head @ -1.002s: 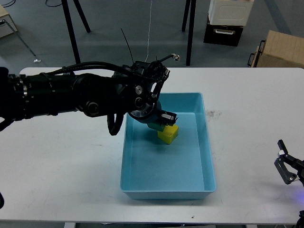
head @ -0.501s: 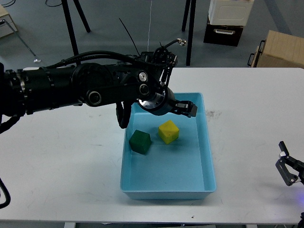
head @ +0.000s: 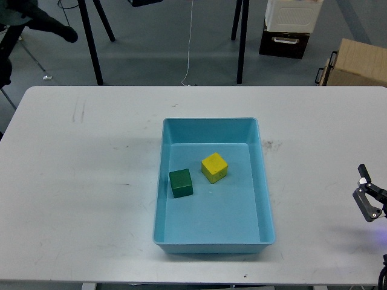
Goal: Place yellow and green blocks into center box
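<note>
Both blocks lie in our box [head: 266,199]. The green block [head: 181,182] sits on the floor near the left wall, flat and square to the box. The yellow block [head: 214,167] rests just beside it, up and to the right, turned a little on its base. The two stand close but apart, with a thin strip of blue floor showing between them. Neither leans on a wall.

So we judge the placing step done: nothing named in the task remains out on the table [head: 84,181], which shows only scuff marks around the box.

Our left gripper is not in sight. A dark shape crosses the top left corner, above the table's far edge (possibly part of our left arm, but too little shows to be sure), and no fingers can be made out there.

Our right gripper [head: 370,199] sits at the right edge of the view, low and well apart from the box. Its fingers stand a little apart with a gap between them, and they hold nothing.

What the next move calls for, in our judgement, is very little: no further pick seems needed. We would keep both arms clear of the box so the blocks are not nudged, and confirm that each block rests fully inside the walls.
</note>
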